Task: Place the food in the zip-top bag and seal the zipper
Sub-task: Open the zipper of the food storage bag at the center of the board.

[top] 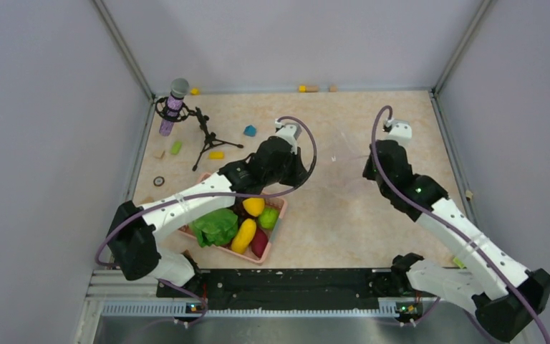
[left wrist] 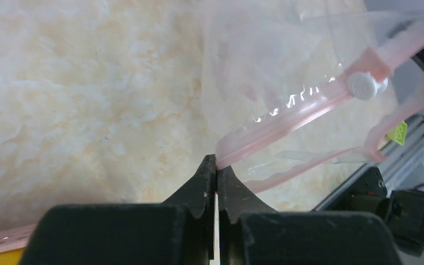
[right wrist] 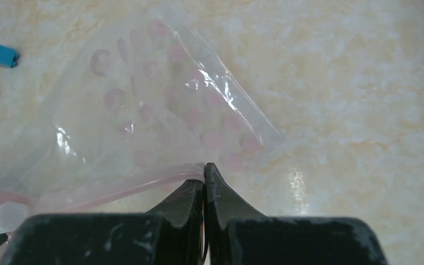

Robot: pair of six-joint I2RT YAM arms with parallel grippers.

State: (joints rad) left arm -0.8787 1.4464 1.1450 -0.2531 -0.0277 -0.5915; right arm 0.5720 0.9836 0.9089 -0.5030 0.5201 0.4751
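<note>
The clear zip-top bag (top: 336,152) hangs stretched between my two grippers above the table. My left gripper (left wrist: 216,161) is shut on one end of the pink-red zipper strip (left wrist: 287,124). A white slider (left wrist: 367,85) sits on the strip, and the mouth gapes beyond it. My right gripper (right wrist: 204,168) is shut on the other end of the strip (right wrist: 116,190), with the bag (right wrist: 160,99) spread out ahead of it. The food lies in a pink basket (top: 277,234): lettuce (top: 215,226), lemon (top: 253,206), banana (top: 243,235), a green fruit (top: 269,217) and a sweet potato (top: 259,244).
A microphone on a black tripod (top: 175,107) stands at the back left. Small blocks lie around it: blue (top: 250,131), yellow (top: 216,154) and green (top: 176,147). The blue block also shows in the right wrist view (right wrist: 4,55). Walls enclose the table on three sides.
</note>
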